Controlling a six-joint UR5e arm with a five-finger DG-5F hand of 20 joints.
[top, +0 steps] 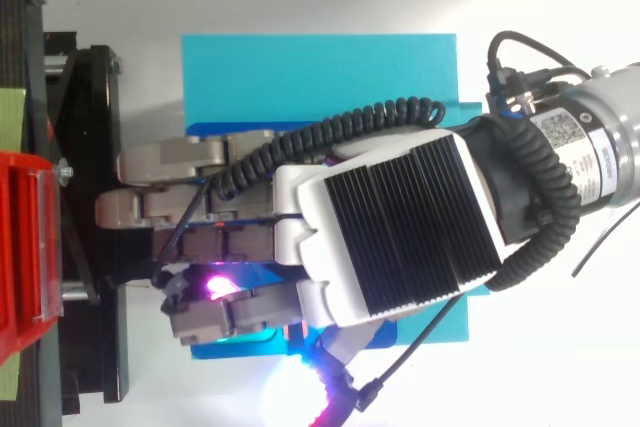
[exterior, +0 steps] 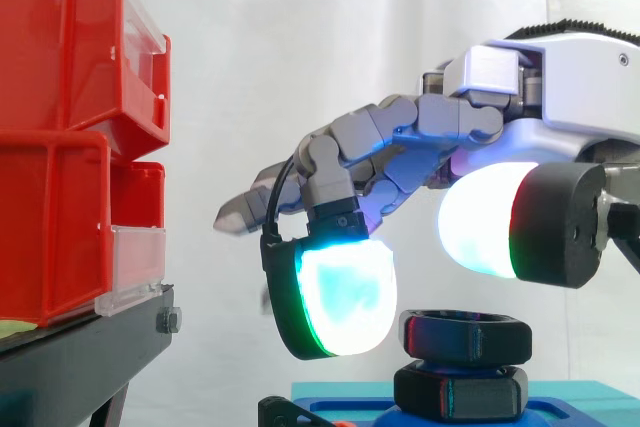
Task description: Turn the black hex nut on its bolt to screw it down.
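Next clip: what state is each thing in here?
Robot hand: open, fingers loosely bent, over the nut.
Nut: ungripped, sitting on a second black hex piece.
Red bins: stacked on the black stand.
Blue base: flat under the nut.

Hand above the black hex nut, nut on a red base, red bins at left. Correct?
No: the side view shows the base under the black hex nut is blue, not red. The hand and red bins are as stated.

no legible text or numbers
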